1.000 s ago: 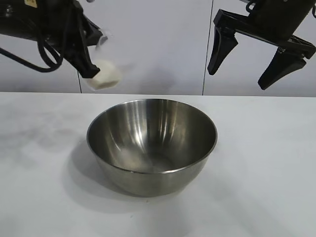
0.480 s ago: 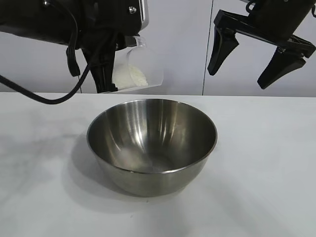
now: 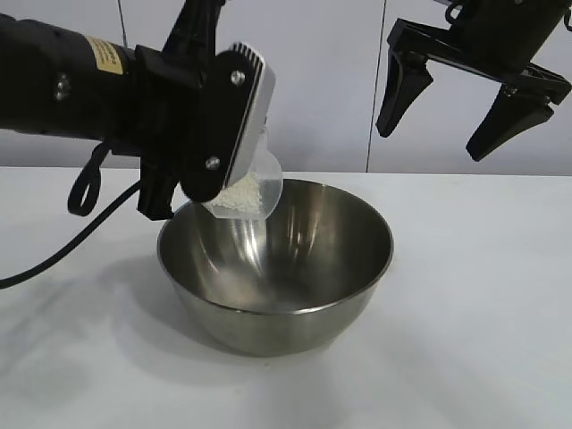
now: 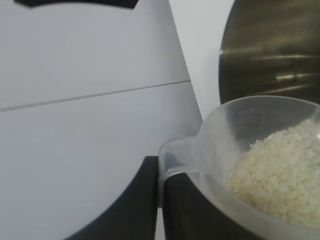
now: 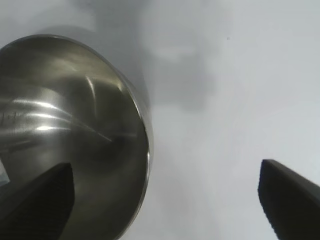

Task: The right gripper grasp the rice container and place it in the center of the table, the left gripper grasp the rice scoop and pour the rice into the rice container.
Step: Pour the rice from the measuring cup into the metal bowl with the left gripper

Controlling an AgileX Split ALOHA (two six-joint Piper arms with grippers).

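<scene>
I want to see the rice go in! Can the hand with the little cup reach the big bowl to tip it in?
Probably yes. The left hand holds the cup of rice tilted right over the bowl's near rim, and nothing sits between them. The right hand hangs open, up and off to the side.

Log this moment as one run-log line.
left end effector: shut on clear plastic scoop | off-white rice: inside tilted scoop | steel bowl: empty | right end effector: open, raised

place: lab | cues: plain white table (image 3: 500, 295); bare panelled wall (image 3: 331, 89)
</scene>
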